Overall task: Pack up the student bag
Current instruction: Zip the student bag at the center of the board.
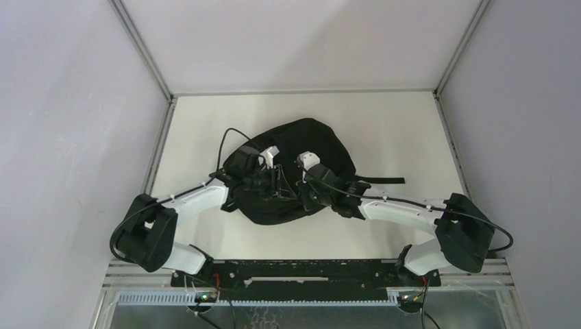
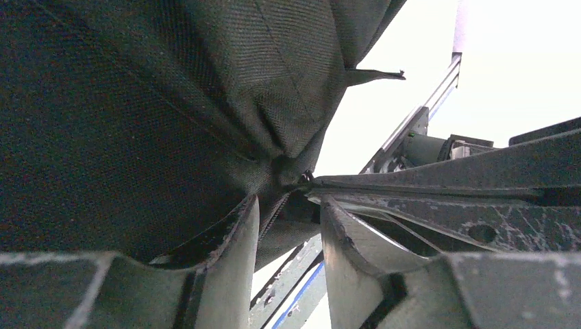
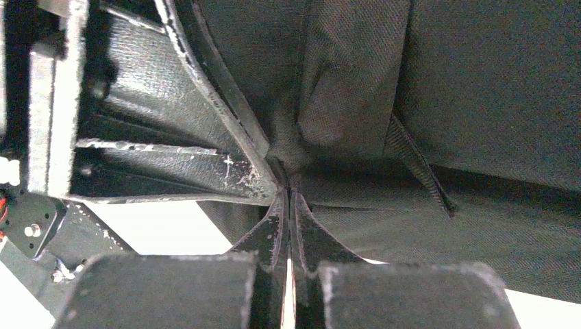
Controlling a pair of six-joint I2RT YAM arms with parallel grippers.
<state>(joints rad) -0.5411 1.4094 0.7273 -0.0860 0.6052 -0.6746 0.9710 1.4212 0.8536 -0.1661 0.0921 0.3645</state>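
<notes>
The bag [image 1: 301,144] lay mid-frame, beneath both tools. The right gripper [image 3: 288,195], pressed together, pinched its near-edge fabric; the left gripper [image 2: 289,219] stood spread around that same fold.

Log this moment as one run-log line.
student bag: lying on table | left gripper: jaws apart at fabric fold | right gripper: shut, pinching bag fabric

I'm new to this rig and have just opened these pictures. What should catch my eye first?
A black student bag lies slumped in the middle of the white table. At its near side the right gripper is shut on a pinch of the fabric. The left gripper, jaws apart, sits right beside that pinch with a fold of the bag between its fingers.
</notes>
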